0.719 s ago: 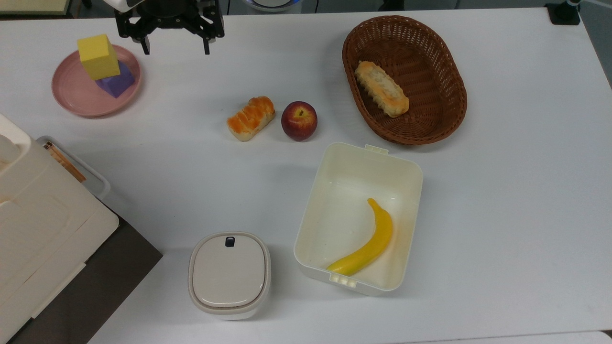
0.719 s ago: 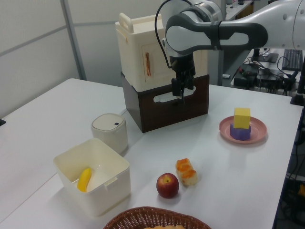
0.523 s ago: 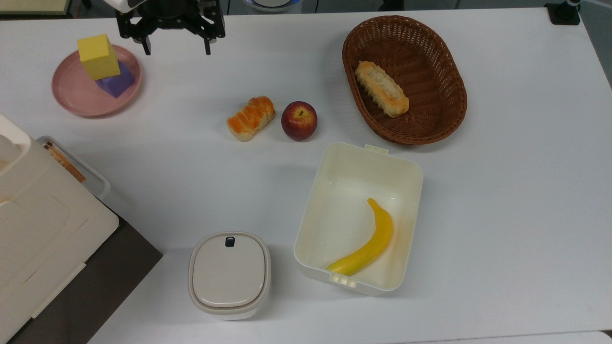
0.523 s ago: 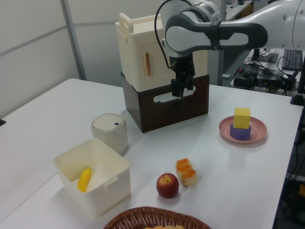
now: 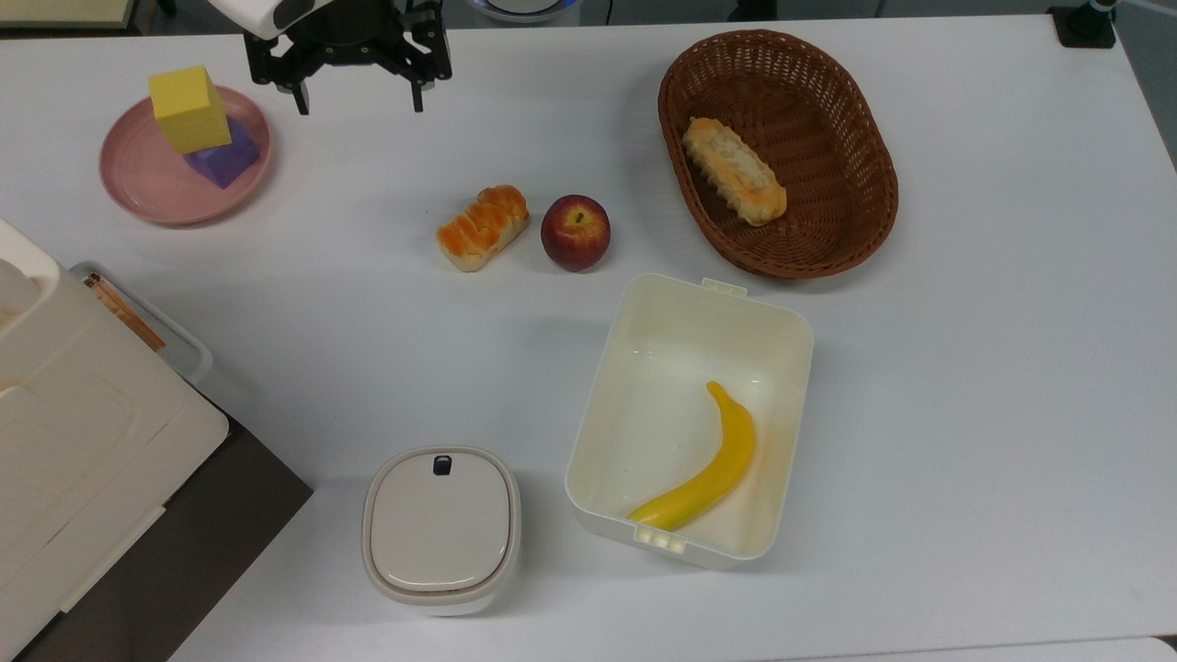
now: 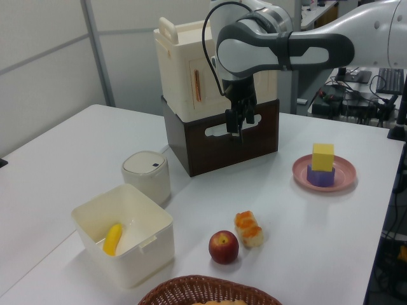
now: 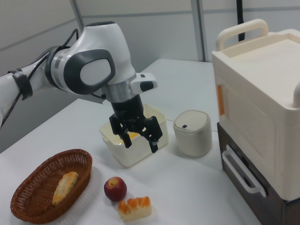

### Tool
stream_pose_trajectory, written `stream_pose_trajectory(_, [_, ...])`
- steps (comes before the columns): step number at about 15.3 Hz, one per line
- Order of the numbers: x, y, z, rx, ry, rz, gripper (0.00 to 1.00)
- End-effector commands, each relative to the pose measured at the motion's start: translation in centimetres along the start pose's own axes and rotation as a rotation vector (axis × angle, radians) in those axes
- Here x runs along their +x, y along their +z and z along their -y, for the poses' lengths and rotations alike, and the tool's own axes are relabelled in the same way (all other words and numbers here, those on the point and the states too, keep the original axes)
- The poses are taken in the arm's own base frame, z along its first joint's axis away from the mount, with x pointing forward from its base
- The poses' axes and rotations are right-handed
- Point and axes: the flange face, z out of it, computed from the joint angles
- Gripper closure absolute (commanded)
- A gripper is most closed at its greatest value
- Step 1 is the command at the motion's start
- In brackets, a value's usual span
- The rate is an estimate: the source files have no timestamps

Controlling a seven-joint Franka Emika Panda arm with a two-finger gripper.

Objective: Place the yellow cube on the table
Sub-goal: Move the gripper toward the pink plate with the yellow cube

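The yellow cube (image 5: 188,108) rests tilted on a purple cube (image 5: 226,158) in a pink plate (image 5: 138,198) at the top view's upper left; in the left view the yellow cube (image 6: 322,156) is at the right. My gripper (image 5: 359,108) hangs open and empty above the white table (image 5: 368,303), to the right of the plate in the top view and apart from the cubes. In the left view the gripper (image 6: 235,130) is in front of the dark case. The right view shows the gripper (image 7: 140,145) with fingers spread.
A bread roll (image 5: 483,227) and a red apple (image 5: 576,232) lie mid-table. A wicker basket (image 5: 864,138) holds another bread. A cream box (image 5: 791,368) holds a banana (image 5: 703,469). A lidded white pot (image 5: 441,529) and a big cream case (image 5: 83,441) stand at the top view's lower left.
My gripper has shifted a little to the top view's right and slightly down in that view, still open. The cubes and the plate have not moved.
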Motion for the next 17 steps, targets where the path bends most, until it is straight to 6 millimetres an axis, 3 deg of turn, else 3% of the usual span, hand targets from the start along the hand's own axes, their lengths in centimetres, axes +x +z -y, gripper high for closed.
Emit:
stream_pose_trajectory(1, [-0.3,0.2,1.0,0.018,-0.014,0.004,0.00])
stream_pose_trajectory(17, [-0.4,1.3,2.5,0.032,-0.077,0.067,0.00])
